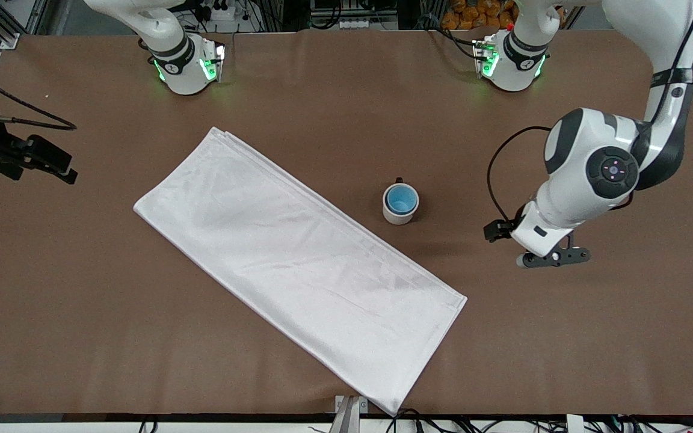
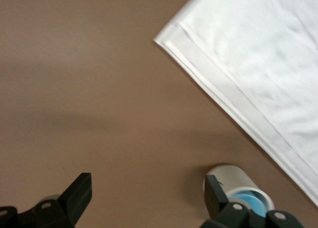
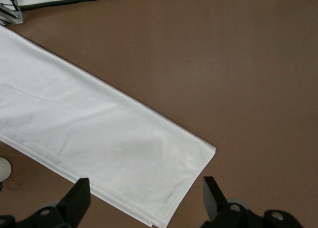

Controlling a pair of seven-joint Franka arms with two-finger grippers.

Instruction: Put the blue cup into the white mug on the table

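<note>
The blue cup (image 1: 400,199) sits inside the white mug (image 1: 397,218), which stands upright on the brown table (image 1: 322,90) beside the white cloth. The mug's black handle points toward the robots' bases. My left gripper (image 1: 554,258) is open and empty, in the air over bare table, toward the left arm's end from the mug. In the left wrist view the mug (image 2: 229,177) with the blue cup (image 2: 250,202) in it shows just past one finger of the left gripper (image 2: 148,195). My right gripper (image 3: 146,198) is open and empty, high over the cloth's end.
A long white folded cloth (image 1: 298,264) lies slantwise across the middle of the table, from near the right arm's base to the front edge. It also shows in the left wrist view (image 2: 258,64) and the right wrist view (image 3: 99,133). Black gear with a cable (image 1: 27,153) juts in at the right arm's end.
</note>
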